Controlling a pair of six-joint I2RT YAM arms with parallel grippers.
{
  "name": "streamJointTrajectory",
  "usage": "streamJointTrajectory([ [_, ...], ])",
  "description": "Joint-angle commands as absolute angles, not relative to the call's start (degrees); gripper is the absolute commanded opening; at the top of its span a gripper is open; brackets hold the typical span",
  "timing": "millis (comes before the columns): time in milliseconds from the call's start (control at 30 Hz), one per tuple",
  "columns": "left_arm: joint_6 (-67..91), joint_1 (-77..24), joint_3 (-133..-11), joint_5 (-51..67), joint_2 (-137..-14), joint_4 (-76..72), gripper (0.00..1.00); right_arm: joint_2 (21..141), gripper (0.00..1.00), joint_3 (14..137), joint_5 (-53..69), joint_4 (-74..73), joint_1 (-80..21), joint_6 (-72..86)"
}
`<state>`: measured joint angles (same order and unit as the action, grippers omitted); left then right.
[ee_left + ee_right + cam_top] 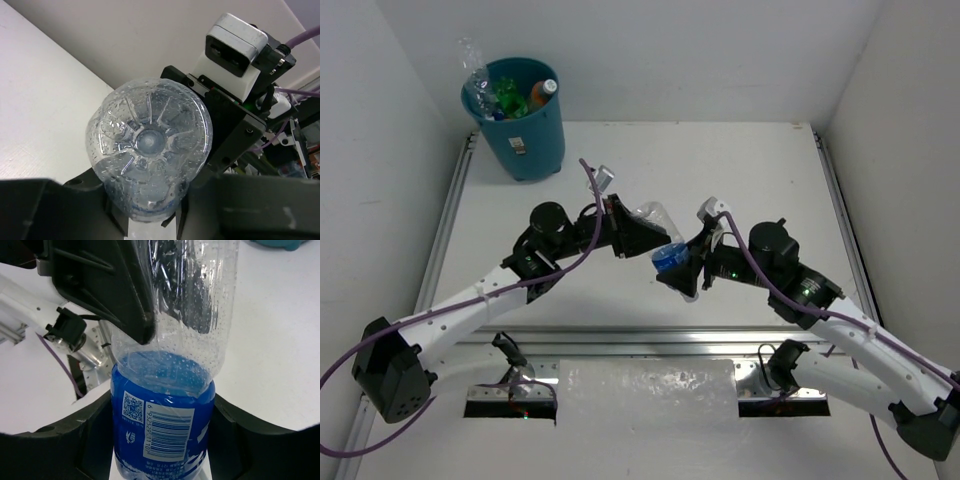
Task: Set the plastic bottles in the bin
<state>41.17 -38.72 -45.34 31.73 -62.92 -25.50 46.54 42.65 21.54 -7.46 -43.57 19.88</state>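
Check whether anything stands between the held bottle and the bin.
Nothing visible lies on the table between the bottle and the bin. But the right gripper grips the bottle's label end, along with the left gripper.

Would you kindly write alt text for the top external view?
The left fingers and right fingers both grip one clear plastic bottle with a blue label over the white table. The round teal plastic bin at the far left holds other bottles.

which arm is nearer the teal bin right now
Left. The left arm reaches mid-table, to the right of the bin, jaws shut on the bottle at its clear end. The right arm grips the blue-label end, farther to the right.
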Motion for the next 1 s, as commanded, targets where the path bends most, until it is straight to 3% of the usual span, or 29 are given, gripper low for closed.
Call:
streamJointTrajectory([
  [0,39.55,-38.14,-47.9,28.05,-60.65,-31.91,0.0,46.06,0.29,42.19,26.8,-6.07,-43.95,20.21],
  [100,38.5,-38.06,-48.86,26.2,-60.56,-29.81,0.0,45.44,0.47,41.84,25.06,-5.98,-43.86,20.56],
  [133,37.97,-38.06,-49.39,25.06,-60.47,-28.49,0.0,44.92,0.6,41.66,24.0,-6.15,-43.94,20.65],
  [167,37.27,-37.97,-50.26,20.79,-60.12,-26.21,0.0,43.87,0.98,41.4,19.73,-6.94,-43.95,20.92],
  [333,30.59,-31.41,-68.7,-11.96,-63.45,6.11,0.0,40.0,0.99,44.2,0.21,-19.38,-43.86,20.92],
  [400,29.89,-26.22,-76.07,-15.71,-67.04,12.62,0.0,36.85,0.99,44.47,-6.9,-22.05,-43.94,21.79],
  [533,27.69,-16.72,-85.68,-29.31,-73.81,16.61,0.0,31.39,0.99,44.03,-8.18,-24.96,-43.86,21.97],
  [633,23.39,-12.24,-94.72,-34.69,-80.84,16.26,0.0,29.18,0.99,43.6,-7.82,-27.15,-43.86,22.41],
  [867,13.02,-4.93,-131.69,-39.11,-108.68,24.17,0.0,28.48,0.99,41.57,-3.43,-27.95,-43.95,23.64],
  [967,10.39,-3.34,-136.22,-38.24,-113.27,22.33,0.0,28.39,0.99,41.57,-2.37,-28.56,-43.86,23.12],
])
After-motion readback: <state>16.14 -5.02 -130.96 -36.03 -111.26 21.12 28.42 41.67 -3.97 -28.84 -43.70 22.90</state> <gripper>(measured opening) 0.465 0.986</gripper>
